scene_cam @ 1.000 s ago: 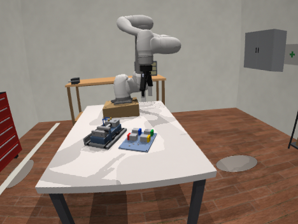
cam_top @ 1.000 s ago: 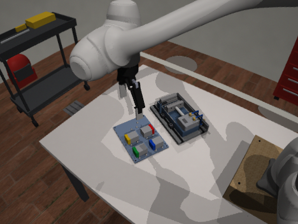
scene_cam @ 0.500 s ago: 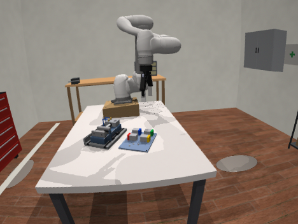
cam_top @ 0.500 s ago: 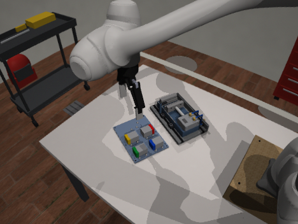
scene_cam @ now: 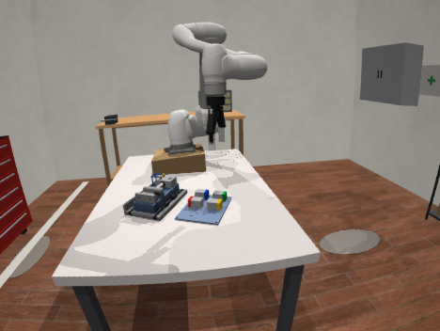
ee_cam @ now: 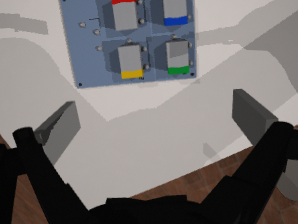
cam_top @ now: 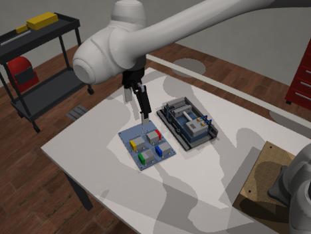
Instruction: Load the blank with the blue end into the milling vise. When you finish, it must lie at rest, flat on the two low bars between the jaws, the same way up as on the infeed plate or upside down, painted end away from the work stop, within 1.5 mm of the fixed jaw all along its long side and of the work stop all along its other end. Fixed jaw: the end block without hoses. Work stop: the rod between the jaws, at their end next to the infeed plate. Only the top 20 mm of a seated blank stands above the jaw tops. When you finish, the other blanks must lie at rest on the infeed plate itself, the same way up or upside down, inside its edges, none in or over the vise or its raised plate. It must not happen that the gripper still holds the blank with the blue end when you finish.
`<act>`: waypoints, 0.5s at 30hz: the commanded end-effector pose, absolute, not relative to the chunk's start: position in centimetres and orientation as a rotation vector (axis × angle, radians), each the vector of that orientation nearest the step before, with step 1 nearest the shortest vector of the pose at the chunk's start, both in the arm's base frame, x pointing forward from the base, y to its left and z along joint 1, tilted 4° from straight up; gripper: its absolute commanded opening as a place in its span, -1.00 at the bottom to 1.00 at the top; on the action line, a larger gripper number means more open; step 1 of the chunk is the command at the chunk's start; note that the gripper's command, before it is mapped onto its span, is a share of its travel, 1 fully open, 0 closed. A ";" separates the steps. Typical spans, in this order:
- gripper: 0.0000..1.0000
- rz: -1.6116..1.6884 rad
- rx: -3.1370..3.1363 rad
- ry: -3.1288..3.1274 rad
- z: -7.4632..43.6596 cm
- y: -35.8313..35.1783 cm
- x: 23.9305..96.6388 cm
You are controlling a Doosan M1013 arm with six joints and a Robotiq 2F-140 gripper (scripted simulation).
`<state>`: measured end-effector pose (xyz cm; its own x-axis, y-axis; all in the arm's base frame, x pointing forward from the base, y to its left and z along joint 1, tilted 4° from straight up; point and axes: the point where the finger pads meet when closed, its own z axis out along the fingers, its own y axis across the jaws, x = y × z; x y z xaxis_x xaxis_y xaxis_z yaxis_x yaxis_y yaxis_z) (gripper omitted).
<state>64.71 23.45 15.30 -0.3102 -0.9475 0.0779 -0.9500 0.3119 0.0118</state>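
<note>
In the wrist view, the blue-ended blank (cam_top: pixel 163 149) (scene_cam: pixel 201 194) (ee_cam: pixel 175 11) lies on the infeed plate (cam_top: pixel 127 133) (scene_cam: pixel 197 216) (ee_cam: pixel 86 65), beyond the end effector's (cam_top: pixel 136 108) (scene_cam: pixel 216 142) (ee_cam: pixel 156 112) released, widely spread fingers, apart from both.

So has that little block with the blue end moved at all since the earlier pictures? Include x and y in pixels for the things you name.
No, the blue-ended block (cam_top: pixel 163 149) (scene_cam: pixel 201 193) (ee_cam: pixel 175 11) sits at the same spot on its plate (cam_top: pixel 127 133) (scene_cam: pixel 197 217) (ee_cam: pixel 90 70).
</note>
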 end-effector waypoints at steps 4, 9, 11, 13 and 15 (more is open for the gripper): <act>1.00 0.055 1.802 -2.487 15.3 23.4 64.7; 1.00 0.055 1.802 -2.487 15.3 23.4 64.7; 1.00 0.055 1.802 -2.487 14.7 23.3 64.7; 1.00 0.055 1.802 -2.487 14.1 23.2 64.6; 1.00 0.055 1.802 -2.487 13.5 23.1 64.5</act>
